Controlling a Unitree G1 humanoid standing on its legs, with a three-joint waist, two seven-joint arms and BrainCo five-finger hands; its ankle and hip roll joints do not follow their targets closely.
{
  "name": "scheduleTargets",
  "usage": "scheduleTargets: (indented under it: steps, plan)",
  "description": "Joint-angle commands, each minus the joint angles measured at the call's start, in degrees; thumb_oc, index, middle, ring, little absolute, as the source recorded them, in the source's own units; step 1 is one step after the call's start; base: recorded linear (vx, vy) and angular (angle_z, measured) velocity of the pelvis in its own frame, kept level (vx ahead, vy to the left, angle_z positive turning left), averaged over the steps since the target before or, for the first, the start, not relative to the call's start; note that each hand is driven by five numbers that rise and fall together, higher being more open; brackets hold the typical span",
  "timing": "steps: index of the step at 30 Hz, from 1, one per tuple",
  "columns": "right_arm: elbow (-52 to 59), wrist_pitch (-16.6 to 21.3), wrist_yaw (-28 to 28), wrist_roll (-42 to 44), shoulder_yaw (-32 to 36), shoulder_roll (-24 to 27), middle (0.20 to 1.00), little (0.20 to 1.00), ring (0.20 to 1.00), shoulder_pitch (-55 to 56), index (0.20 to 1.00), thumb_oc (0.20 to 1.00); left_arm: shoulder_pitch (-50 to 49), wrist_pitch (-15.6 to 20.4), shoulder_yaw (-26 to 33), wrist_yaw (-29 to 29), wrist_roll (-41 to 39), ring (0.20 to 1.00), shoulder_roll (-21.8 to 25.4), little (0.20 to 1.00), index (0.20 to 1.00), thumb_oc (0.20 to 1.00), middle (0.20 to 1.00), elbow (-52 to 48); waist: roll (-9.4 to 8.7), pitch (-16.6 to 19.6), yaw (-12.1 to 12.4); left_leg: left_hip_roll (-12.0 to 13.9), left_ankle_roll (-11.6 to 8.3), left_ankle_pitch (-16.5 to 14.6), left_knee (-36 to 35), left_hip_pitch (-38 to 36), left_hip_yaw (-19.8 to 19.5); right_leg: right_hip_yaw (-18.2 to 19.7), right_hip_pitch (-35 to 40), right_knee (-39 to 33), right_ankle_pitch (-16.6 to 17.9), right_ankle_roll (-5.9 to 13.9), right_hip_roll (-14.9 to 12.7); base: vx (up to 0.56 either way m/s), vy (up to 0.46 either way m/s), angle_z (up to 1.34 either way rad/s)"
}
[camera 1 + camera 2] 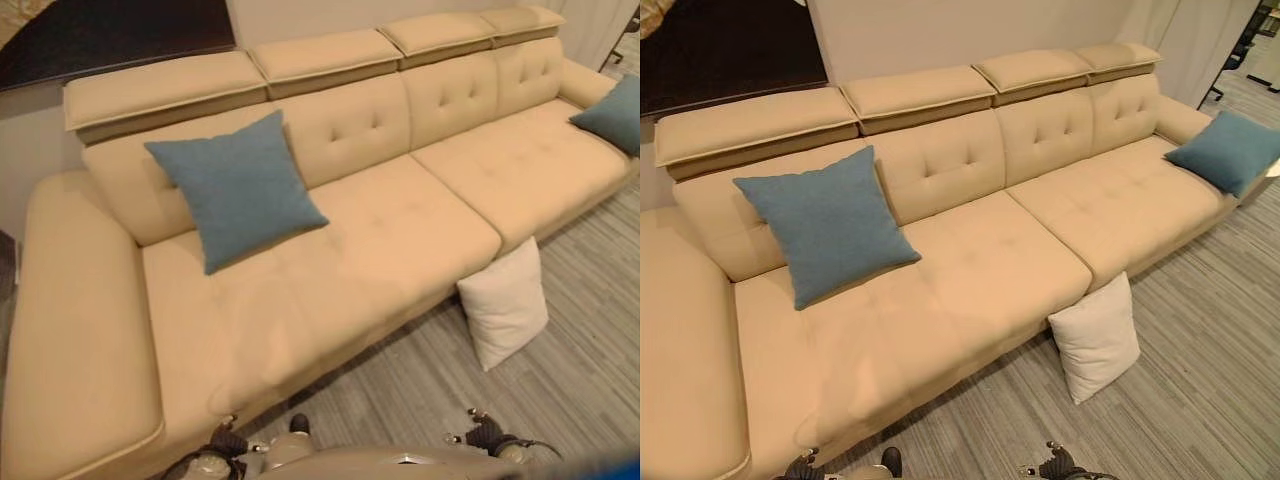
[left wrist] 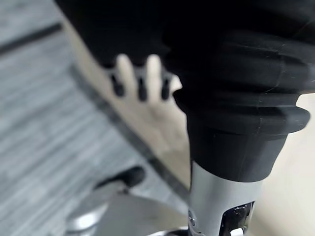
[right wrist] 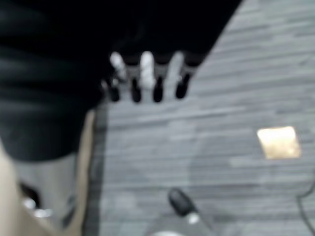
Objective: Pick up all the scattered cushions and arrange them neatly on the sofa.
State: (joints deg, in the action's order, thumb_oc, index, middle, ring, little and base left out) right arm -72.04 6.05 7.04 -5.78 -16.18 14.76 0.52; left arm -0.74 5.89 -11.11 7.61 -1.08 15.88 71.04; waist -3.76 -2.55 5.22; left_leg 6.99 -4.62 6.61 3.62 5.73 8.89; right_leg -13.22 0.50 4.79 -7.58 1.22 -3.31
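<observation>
Left hand point(image 2: 140, 78) is hanging at the top of its wrist view, fingers straight and loose, holding nothing, with the sofa's front edge and grey floor showing past them. Right hand point(image 3: 145, 73) is likewise hanging at the top centre of its own wrist view, fingers relaxed and empty, over the grey striped floor point(image 3: 236, 88); a pale tan patch point(image 3: 278, 142) is lying on the floor at right of that frame. Long beige sofa point(image 1: 970, 270) is running diagonally from lower left to upper right in the head views. One blue cushion point(image 1: 825, 225) is leaning tilted against the backrest at left centre, its lower corner resting on the seat. Second blue cushion point(image 1: 1228, 150) is sitting at the far right end of the seat, near the armrest at the frame's right edge. White cushion point(image 1: 1096, 337) is standing on the floor at lower right of centre, leaning against the sofa's front.
</observation>
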Motion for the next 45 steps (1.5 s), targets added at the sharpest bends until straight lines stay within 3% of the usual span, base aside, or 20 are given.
scheduleTargets:
  steps: [1,2,3,4,6,7,9,13,14,15,16,18,22,26,32,36,37,38,42,45]
  plan:
    - [0.72,0.82,0.84,2.23,-0.82,1.81,1.0,1.0,1.0,-3.2,1.0,1.0,4.13,1.18,-1.46,-0.79,2.07,1.0,-3.37,1.0,1.0,1.0,1.0,0.22,-0.95,-3.21,-1.27,-7.46,3.37,-4.65,4.72,1.98,-5.4,5.39,0.64,-3.92,7.74,2.54,0.44,-0.08,-0.032,-0.16]
    - [0.72,0.81,0.84,2.23,-0.81,1.81,1.0,1.0,1.0,-3.21,1.0,1.0,4.15,1.18,-1.46,-0.79,2.07,1.0,-3.37,1.0,1.0,1.0,1.0,0.22,-0.96,-3.08,-1.31,-7.47,3.37,-4.52,4.65,2.12,-5.44,5.35,0.48,-3.95,7.81,2.53,0.43,-0.13,-0.024,-0.2]
    - [0.28,0.67,1.0,2.32,-1.18,2.13,1.0,1.0,1.0,-3.71,1.0,1.0,5.09,1.26,-2.32,-0.38,0.78,1.0,-4.09,1.0,1.0,1.0,1.0,-0.53,-0.9,-4.09,0.23,-11.15,2.83,-5.32,7.55,1.76,-16.16,8.02,-0.96,-2.86,8.86,2.33,0.92,-0.15,0.008,-0.45]
    - [-0.52,0.47,1.15,2.07,-1.27,2.51,1.0,1.0,1.0,-3.81,1.0,1.0,5.58,1.23,-2.93,-0.17,0.48,1.0,-4.56,1.0,1.0,1.0,1.0,-0.44,-1.0,-3.96,0.33,-12.67,2.99,-7.05,10.57,0.89,-21.46,11.33,-2.23,-2.47,9.81,2.57,1.07,-0.15,0.009,-0.78]
    - [-0.92,0.4,1.12,2.04,-1.0,2.76,1.0,1.0,1.0,-3.38,1.0,1.0,5.58,1.25,-3.28,-0.13,0.16,1.0,-4.61,1.0,1.0,1.0,1.0,-0.79,-1.05,-3.52,0.1,-13.04,3.1,-7.55,11.29,0.21,-23.11,12.79,-3.21,-2.03,10.47,2.86,0.9,-0.08,0.097,-1.39]
    - [-1.35,0.01,1.06,2.13,-0.74,2.65,1.0,1.0,1.0,-3.31,1.0,1.0,5.62,1.23,-3.53,0.1,-0.52,1.0,-4.75,1.0,1.0,1.0,1.0,-1.3,-0.64,-3.04,0.04,-13.72,3.5,-8.62,9.1,-2.16,-26.45,15.11,-5.5,-0.86,11.25,3.54,1.25,-0.13,0.19,-1.3]
    - [-1.03,-0.1,1.3,2.41,-0.8,2.54,1.0,1.0,1.0,-3.63,1.0,1.0,6.14,1.38,-4.4,0.37,-0.84,1.0,-5.12,1.0,1.0,1.0,1.0,-1.85,-0.36,-3.25,-1.34,-13.31,4.39,-9.13,3.87,-3.09,-24.74,16.38,-8.28,-0.39,12.51,4.74,0.74,-0.15,0.178,-0.79]
    - [-1.01,-0.12,1.28,2.3,-1.4,1.99,1.0,1.0,1.0,-4.7,1.0,1.0,6.49,1.79,-4.74,0.38,0.15,1.0,-4.77,1.0,1.0,1.0,1.0,-1.41,-1.41,-3.92,-1.19,-13.79,5.71,-10.38,2.38,-3.23,-20.74,17.66,-11.29,-0.82,15.4,7.16,-0.27,-0.19,0.138,-0.93]
    - [-1.15,-0.02,1.33,2.4,-1.37,1.52,1.0,1.0,1.0,-5.27,1.0,1.0,6.29,2.02,-4.31,0.46,0.43,1.0,-3.98,1.0,1.0,1.0,1.0,-1.4,-1.64,-4.8,-0.5,-12.76,6.04,-10.47,1.89,-3.2,-17.15,14.54,-13.26,-0.47,16.32,7.6,-1.11,-0.14,0.059,-1.84]
    - [-1.15,-0.03,1.33,2.4,-1.36,1.52,1.0,1.0,1.0,-5.27,1.0,1.0,6.29,2.02,-4.31,0.45,0.43,1.0,-3.98,1.0,1.0,1.0,1.0,-1.4,-1.61,-4.85,-0.41,-12.72,6.04,-10.54,1.92,-3.26,-17.08,14.6,-13.23,-0.44,16.3,7.59,-1.05,-0.25,0.077,-1.78]
    - [-1.12,0.0,1.41,2.61,-1.14,1.03,1.0,1.0,1.0,-5.43,1.0,1.0,6.4,1.93,-4.1,0.43,0.69,1.0,-3.48,1.0,1.0,1.0,1.0,-1.32,-1.39,-5.41,0.91,-11.72,6.02,-10.4,2.11,-3.0,-14.84,7.91,-13.12,1.05,14.86,7.36,-2.83,-0.17,0.039,-0.72]
    - [-0.76,0.38,1.58,2.32,-0.95,0.89,1.0,1.0,1.0,-4.99,1.0,1.0,6.07,1.88,-3.41,0.29,1.16,1.0,-3.1,1.0,1.0,1.0,1.0,-0.93,-0.42,-5.47,2.04,-10.18,5.91,-9.78,1.66,-2.84,-11.87,-1.22,-11.31,3.64,12.48,6.15,-6.01,-0.22,0.081,-1.22]
    - [-1.6,0.81,1.15,2.75,0.63,0.81,1.0,1.0,1.0,-3.81,1.0,1.0,5.48,1.55,-2.09,-0.27,1.62,1.0,-2.47,1.0,1.0,1.0,1.0,0.02,-0.1,-3.58,2.65,-9.29,6.18,-8.5,-0.43,-3.49,-8.01,-5.79,-6.12,5.91,9.34,4.88,-5.14,-0.14,0.015,-0.75]
    - [-2.55,0.62,1.24,2.92,1.0,0.8,1.0,1.0,1.0,-3.74,1.0,1.0,5.39,1.21,-1.66,-0.52,2.15,1.0,-2.86,1.0,1.0,1.0,1.0,0.55,-0.27,-1.37,3.97,-8.55,5.61,-7.26,-3.08,-3.19,-2.9,-11.25,-1.67,0.98,8.15,5.11,-4.62,-0.07,-0.065,-0.49]
    - [-2.21,0.67,1.25,4.01,0.83,0.81,1.0,1.0,1.0,-3.62,1.0,1.0,5.46,1.19,-2.22,-0.66,2.44,1.0,-3.82,1.0,1.0,1.0,1.0,0.46,-0.13,-0.94,2.34,-7.65,4.94,-6.75,-4.33,-4.7,-2.27,-6.86,-2.21,-2.92,8.94,4.33,-1.88,0.03,-0.151,-0.28]
    - [-2.46,0.93,1.3,5.05,1.29,0.99,1.0,1.0,1.0,-2.97,1.0,1.0,5.28,1.02,-2.9,-0.85,3.25,1.0,-4.42,1.0,1.0,1.0,1.0,0.77,-0.78,-1.89,0.94,-6.62,3.99,-8.6,1.64,-3.7,-1.85,-4.69,-1.2,-4.76,9.24,3.41,-0.65,0.02,-0.194,-0.13]
    - [-2.55,1.04,1.44,6.44,1.87,1.23,1.0,1.0,1.0,-3.2,1.0,1.0,5.32,0.93,-2.98,-0.89,2.67,1.0,-4.7,1.0,1.0,1.0,1.0,0.51,-1.08,-3.12,0.68,-5.67,3.44,-9.15,8.58,-1.56,-2.06,-3.9,-0.72,-4.51,8.9,2.44,-0.09,0.03,-0.176,-0.16]
    - [-2.58,0.87,1.56,6.48,1.76,1.21,1.0,1.0,1.0,-3.3,1.0,1.0,5.34,0.87,-3.08,-0.79,2.52,1.0,-4.84,1.0,1.0,1.0,1.0,0.78,-1.04,-3.36,0.7,-5.69,3.51,-8.89,9.35,-1.14,-2.5,-3.21,-0.51,-4.36,8.56,2.19,0.18,0.05,-0.194,-0.24]
    - [-3.5,0.59,1.65,7.29,2.12,1.77,1.0,1.0,1.0,-2.98,1.0,1.0,6.17,0.75,-4.92,-0.53,1.61,1.0,-5.72,1.0,1.0,1.0,1.0,0.54,-1.44,-4.15,2.27,-10.03,4.13,-6.36,6.83,5.82,-7.3,-0.29,1.25,-4.63,7.5,1.74,1.56,0.14,-0.085,-0.35]
    - [-3.64,0.61,1.96,7.26,2.06,1.96,1.0,1.0,1.0,-2.91,1.0,1.0,6.14,0.72,-5.23,-0.61,1.32,1.0,-5.77,1.0,1.0,1.0,1.0,-0.12,-1.1,-4.04,3.11,-11.25,4.04,-3.41,4.8,8.14,-8.02,0.82,2.51,-5.33,6.79,1.51,2.98,0.19,-0.063,-0.2]
